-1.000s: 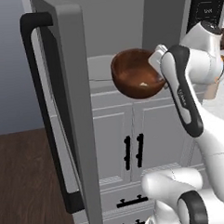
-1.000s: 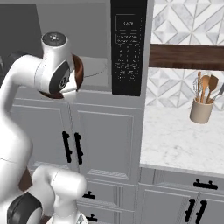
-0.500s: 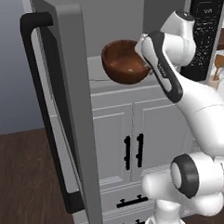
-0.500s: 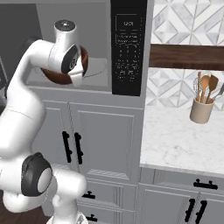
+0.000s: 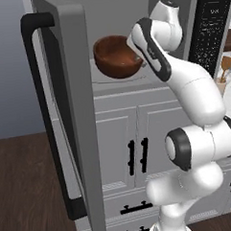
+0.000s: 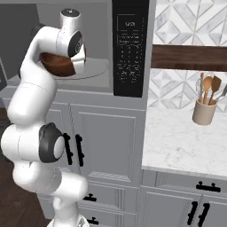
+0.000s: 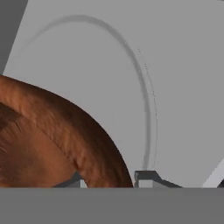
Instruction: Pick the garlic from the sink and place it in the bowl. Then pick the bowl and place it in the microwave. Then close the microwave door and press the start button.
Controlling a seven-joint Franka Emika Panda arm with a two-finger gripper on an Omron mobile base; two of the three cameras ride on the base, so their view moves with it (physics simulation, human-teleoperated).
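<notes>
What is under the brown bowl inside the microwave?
Under the bowl is the microwave's round grey turntable. The bowl's side faces the cameras, so whether its bottom touches the plate stays hidden.

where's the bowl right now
The bowl sits inside the open microwave, on or just above its round turntable, left of the keypad panel, with the gripper at its rim.

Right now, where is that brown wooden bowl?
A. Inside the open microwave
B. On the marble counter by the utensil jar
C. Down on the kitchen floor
A: the bowl sits in the microwave cavity over its grey turntable, with the microwave door swung wide open.
</notes>
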